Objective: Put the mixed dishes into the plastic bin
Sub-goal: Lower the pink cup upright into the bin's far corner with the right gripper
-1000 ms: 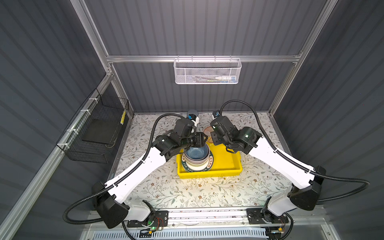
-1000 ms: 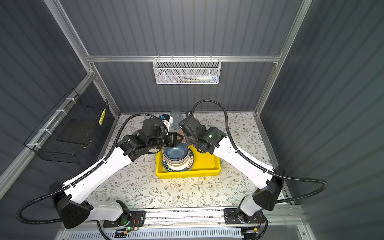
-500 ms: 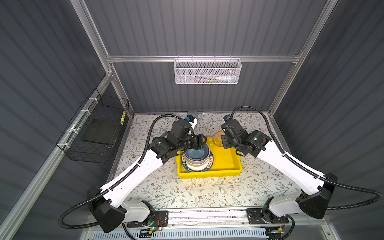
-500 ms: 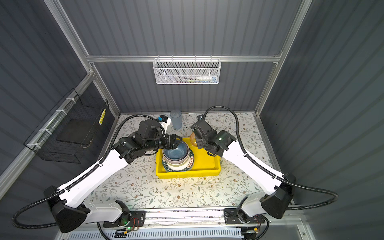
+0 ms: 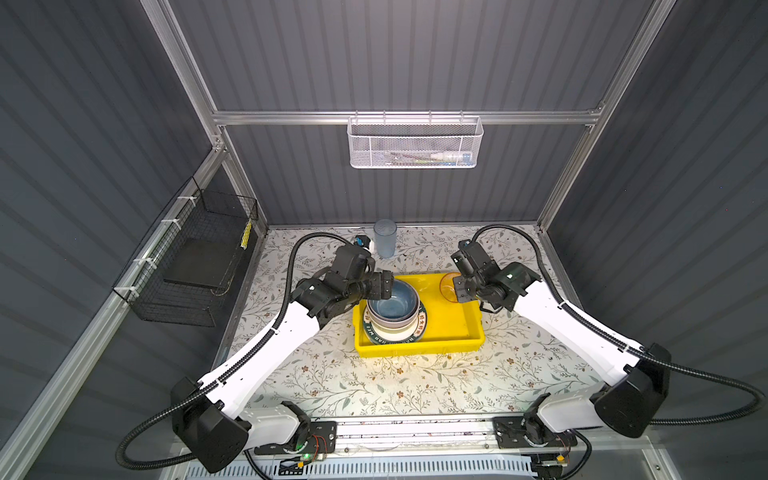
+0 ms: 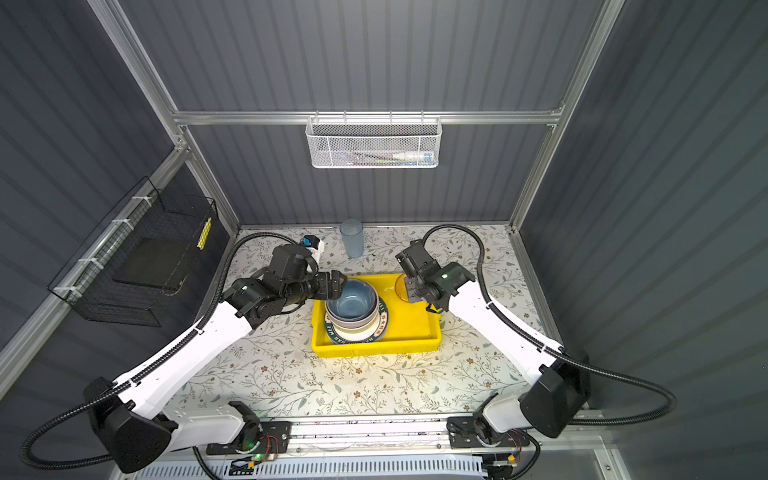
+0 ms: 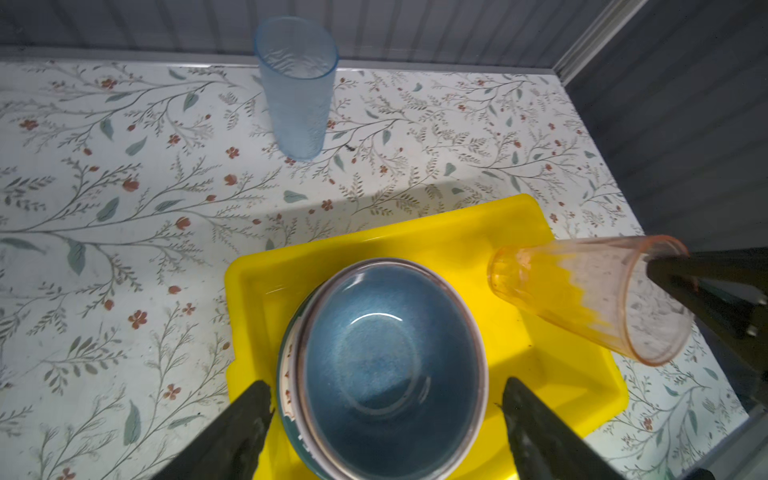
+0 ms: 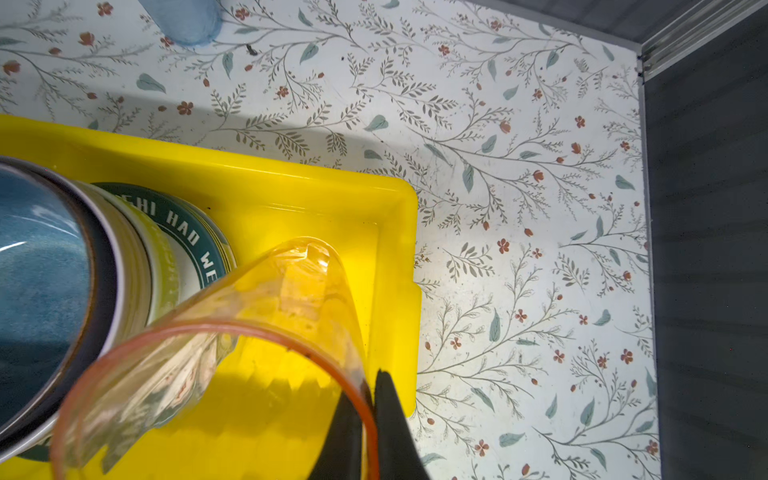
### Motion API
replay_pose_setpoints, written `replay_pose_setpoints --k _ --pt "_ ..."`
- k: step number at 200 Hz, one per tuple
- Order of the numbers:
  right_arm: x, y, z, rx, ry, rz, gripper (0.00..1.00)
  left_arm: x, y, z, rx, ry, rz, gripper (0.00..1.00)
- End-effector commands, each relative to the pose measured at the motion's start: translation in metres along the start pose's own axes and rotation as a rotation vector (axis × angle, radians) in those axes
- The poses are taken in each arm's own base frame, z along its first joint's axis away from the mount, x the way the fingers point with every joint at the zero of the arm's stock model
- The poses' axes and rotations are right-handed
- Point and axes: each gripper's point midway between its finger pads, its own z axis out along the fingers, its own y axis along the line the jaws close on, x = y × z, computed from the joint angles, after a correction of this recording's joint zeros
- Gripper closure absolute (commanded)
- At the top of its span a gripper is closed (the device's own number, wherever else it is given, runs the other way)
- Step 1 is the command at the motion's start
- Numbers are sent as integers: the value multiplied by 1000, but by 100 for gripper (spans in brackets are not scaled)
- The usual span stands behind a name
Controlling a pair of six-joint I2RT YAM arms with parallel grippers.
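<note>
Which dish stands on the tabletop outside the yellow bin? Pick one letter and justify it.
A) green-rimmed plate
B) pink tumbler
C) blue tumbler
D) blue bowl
C: the blue tumbler stands upright on the floral tabletop behind the yellow bin, apart from its rim.

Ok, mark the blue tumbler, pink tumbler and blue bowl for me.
blue tumbler (image 7: pixel 296 104): left wrist view, side wall.
pink tumbler (image 7: pixel 582 293): left wrist view, side wall.
blue bowl (image 7: pixel 386 361): left wrist view, inner floor.
</note>
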Motion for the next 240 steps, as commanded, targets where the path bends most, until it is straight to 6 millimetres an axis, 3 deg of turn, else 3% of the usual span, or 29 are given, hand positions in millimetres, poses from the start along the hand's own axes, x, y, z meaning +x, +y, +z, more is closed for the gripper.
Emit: replay_pose_setpoints --k 1,115,179,240 --pt "-6 -3 7 24 1 -5 97 3 16 7 -14 16 -8 11" --pt "-15 -22 60 47 54 56 97 0 34 5 -62 20 -27 11" --pt "-20 -30 73 54 58 86 92 4 39 5 -74 35 -33 11" --pt "-18 -31 80 56 71 93 81 9 43 -2 -84 37 -34 11"
